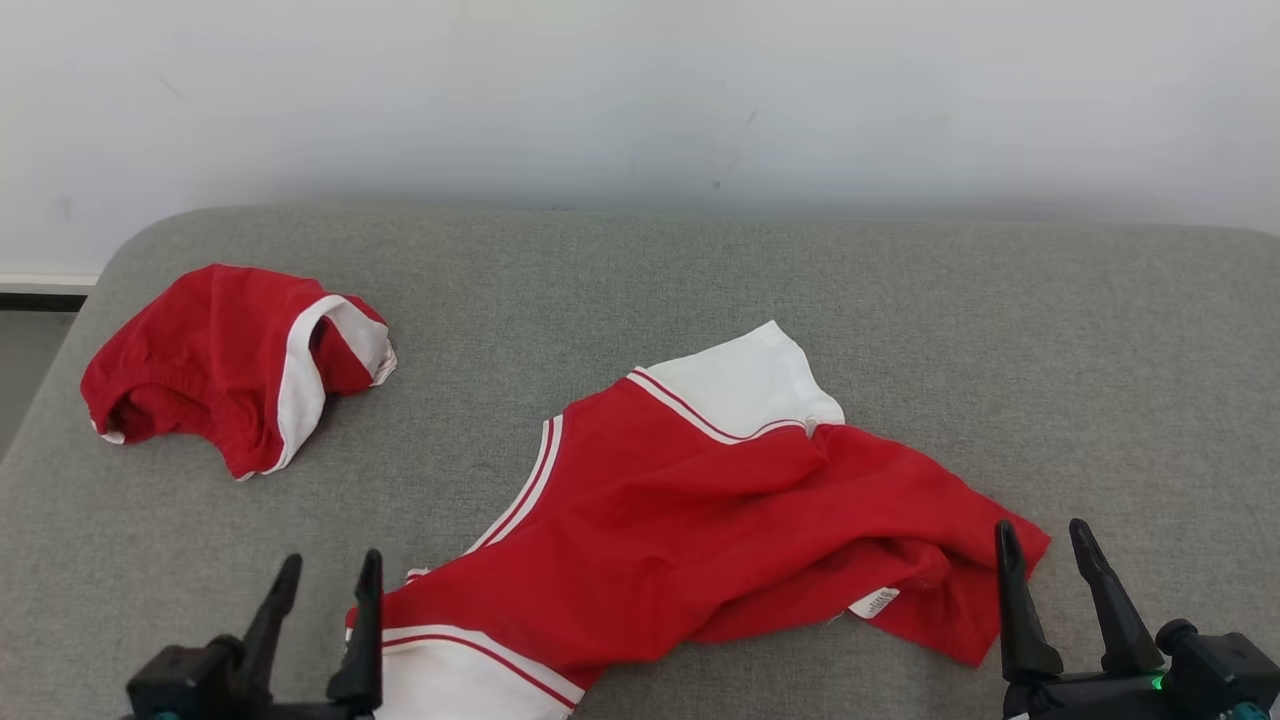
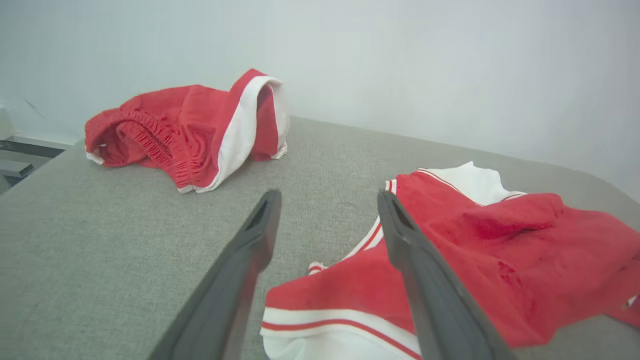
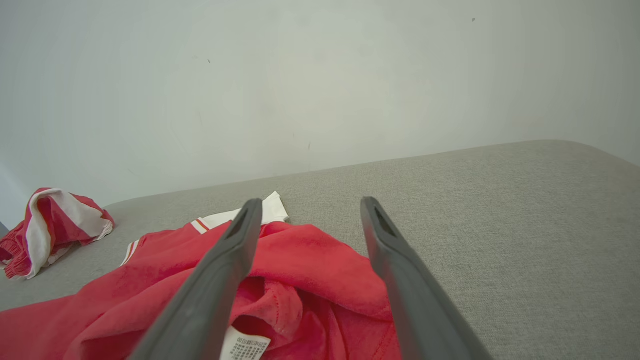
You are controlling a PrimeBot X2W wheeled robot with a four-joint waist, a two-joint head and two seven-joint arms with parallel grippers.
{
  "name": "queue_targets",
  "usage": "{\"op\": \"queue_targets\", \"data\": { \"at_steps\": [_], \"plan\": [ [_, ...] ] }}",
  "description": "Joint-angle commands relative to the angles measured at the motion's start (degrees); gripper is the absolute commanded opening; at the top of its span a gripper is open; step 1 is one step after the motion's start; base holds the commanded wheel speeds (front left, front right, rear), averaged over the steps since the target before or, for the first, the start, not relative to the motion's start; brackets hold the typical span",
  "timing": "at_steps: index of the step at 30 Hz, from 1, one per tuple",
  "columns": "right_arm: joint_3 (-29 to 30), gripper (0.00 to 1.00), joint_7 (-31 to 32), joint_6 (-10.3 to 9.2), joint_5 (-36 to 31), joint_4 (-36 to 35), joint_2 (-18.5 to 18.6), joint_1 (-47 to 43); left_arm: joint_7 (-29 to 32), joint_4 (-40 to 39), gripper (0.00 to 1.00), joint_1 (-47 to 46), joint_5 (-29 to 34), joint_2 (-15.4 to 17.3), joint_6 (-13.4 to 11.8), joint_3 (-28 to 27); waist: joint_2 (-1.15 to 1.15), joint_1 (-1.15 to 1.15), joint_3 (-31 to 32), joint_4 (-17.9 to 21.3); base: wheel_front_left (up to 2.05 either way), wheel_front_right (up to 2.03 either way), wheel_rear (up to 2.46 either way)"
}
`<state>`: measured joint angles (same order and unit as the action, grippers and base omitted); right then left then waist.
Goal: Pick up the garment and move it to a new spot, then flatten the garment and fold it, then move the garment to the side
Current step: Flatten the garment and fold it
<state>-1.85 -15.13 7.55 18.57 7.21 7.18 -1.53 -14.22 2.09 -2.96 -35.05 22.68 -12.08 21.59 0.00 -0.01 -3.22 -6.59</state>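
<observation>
The garment is a red shirt with white, red-striped sleeves, lying crumpled across the middle of the grey cushion. My left gripper stands open at the shirt's lower left sleeve, holding nothing. In the left wrist view the open left gripper has its right finger over the garment. My right gripper is open over the shirt's right hem. In the right wrist view the right gripper frames bunched red cloth of the garment and a white care label.
Crumpled red shorts with a white side stripe lie at the far left, also visible as shorts and shorts. A pale wall runs behind the cushion. Bare grey fabric spreads to the right and back.
</observation>
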Motion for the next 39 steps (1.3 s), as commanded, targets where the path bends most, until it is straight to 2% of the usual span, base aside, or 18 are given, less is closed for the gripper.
{"op": "queue_targets", "data": {
  "at_steps": [1, 4, 8, 15, 17, 23, 28, 35, 39],
  "plan": [
    [0.11, 1.0, -0.02, -0.13, 0.32, -0.04, 0.1, -0.37, -0.57, -0.52, 1.0, -0.17, 0.83, 0.2, -0.01, -0.77, 0.0, 0.01, -0.18, 0.09, 0.0, 0.0, 0.0],
    [-0.32, 1.0, -0.02, -0.13, 0.45, -0.09, 0.12, 0.29, -0.92, -1.36, 1.0, -1.39, 2.35, -0.34, 0.4, -3.1, 0.0, 0.01, -0.66, 0.67, 0.0, 0.0, 0.0],
    [-0.62, 1.0, -0.02, -0.13, 0.44, -0.28, 0.31, 1.32, -1.0, -1.14, 1.0, -5.02, 4.05, -0.64, 2.3, -5.03, 0.0, 0.01, -1.76, 2.3, 0.0, 0.0, 0.0],
    [-1.19, 1.0, -0.02, -0.13, 1.17, -0.21, 0.67, 3.95, 0.5, 2.15, 1.0, -19.29, 8.17, 2.12, 7.08, -3.59, 0.0, 0.01, -5.5, 7.94, 0.0, 0.0, 0.0],
    [-1.32, 1.0, -0.02, -0.13, 1.3, -0.24, 0.56, 4.44, 1.33, 2.68, 1.0, -21.47, 8.77, 2.75, 7.64, -3.31, 0.0, 0.01, -6.25, 9.1, 0.0, 0.0, 0.0],
    [-1.07, 1.0, -0.02, -0.13, 1.99, -0.19, -0.74, 6.69, 7.48, 7.06, 1.0, -34.19, 9.75, 4.48, 11.99, -1.08, 0.0, 0.01, -10.72, 15.15, 0.0, 0.0, 0.0],
    [-1.03, 1.0, -0.02, -0.13, 2.57, 0.15, -2.14, 7.83, 12.1, 13.36, 1.0, -41.18, 9.23, 5.31, 14.89, 0.23, 0.0, 0.01, -13.27, 19.13, 0.0, 0.0, 0.0],
    [-1.02, 1.0, -0.02, -0.13, 2.83, 0.6, -2.82, 8.81, 18.21, 22.46, 1.0, -45.36, 8.76, 6.18, 18.2, 4.55, 0.0, 0.01, -14.27, 21.36, 0.0, 0.0, 0.0],
    [-0.86, 1.0, -0.02, -0.13, 2.7, 0.7, -2.8, 9.3, 21.4, 25.95, 1.0, -46.34, 7.83, 7.1, 19.05, 7.56, 0.0, 0.01, -14.24, 21.65, 0.0, 0.0, 0.0]
  ]
}}
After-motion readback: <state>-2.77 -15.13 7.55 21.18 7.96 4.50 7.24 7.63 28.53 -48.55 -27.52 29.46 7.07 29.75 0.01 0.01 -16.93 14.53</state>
